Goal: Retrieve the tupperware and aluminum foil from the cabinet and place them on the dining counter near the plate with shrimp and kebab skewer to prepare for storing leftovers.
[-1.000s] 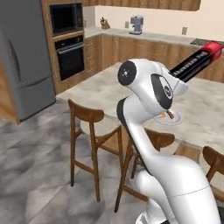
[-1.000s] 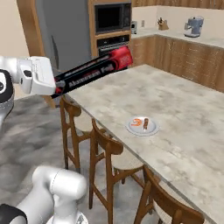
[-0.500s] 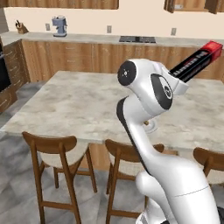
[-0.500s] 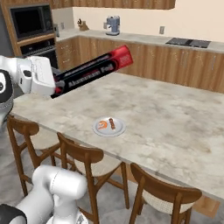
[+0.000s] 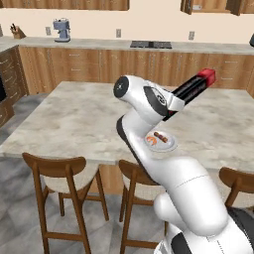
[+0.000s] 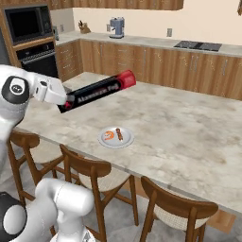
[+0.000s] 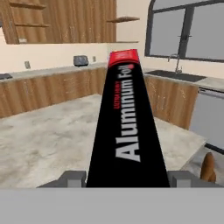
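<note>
Gripping item: aluminum foil (image 6: 97,94), a long black box with red ends, clamped at its near end between the jaws of the gripper (image 6: 65,101) and carried in the air above the dining counter (image 6: 189,127), far end raised. Below it on the counter: round white plate (image 6: 116,137) with shrimp and kebab skewer. Wooden chairs (image 6: 92,172) line the near edge.

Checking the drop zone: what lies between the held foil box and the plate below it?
Nothing: in the right base view, bare dining counter and air separate the aluminum foil from the plate.
</note>
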You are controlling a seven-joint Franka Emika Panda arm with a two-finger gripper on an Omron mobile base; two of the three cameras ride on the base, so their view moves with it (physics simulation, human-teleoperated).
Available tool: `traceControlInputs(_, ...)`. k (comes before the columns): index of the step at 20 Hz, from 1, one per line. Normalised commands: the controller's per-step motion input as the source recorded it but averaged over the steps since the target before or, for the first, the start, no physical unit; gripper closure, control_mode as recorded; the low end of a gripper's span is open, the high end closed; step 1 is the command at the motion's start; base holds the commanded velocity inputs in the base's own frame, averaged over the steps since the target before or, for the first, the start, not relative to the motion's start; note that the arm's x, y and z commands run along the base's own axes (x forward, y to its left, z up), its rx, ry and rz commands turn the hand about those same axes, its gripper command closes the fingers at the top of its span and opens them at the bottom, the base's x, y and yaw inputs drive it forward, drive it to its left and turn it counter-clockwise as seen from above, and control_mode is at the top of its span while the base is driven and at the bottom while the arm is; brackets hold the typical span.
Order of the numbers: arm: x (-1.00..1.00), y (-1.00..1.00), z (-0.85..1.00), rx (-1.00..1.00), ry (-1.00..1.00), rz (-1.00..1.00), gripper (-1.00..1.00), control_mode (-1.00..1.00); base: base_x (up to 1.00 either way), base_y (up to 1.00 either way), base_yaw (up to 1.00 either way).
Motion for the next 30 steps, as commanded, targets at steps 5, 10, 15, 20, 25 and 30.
traceControlInputs(5,0.69,0.54,-1.0,-0.02,0.37,0.33,1.0,-1.0,0.0,0.0,0.0)
traceControlInputs(10,0.66,0.2,-0.91,0.0,0.25,0.38,1.0,-1.0,0.0,0.0,0.0)
traceControlInputs(15,0.47,0.03,-0.8,0.0,0.21,0.37,1.0,-1.0,0.0,0.0,0.0)
traceControlInputs(20,0.55,0.08,-0.56,0.0,0.16,0.36,1.0,-1.0,0.0,0.0,0.0)
traceControlInputs(25,0.58,0.01,-0.56,0.0,0.11,0.23,1.0,-1.0,0.0,0.0,0.0)
traceControlInputs(30,0.68,0.29,-0.53,-0.04,0.07,0.05,1.0,-1.0,0.0,0.0,0.0)
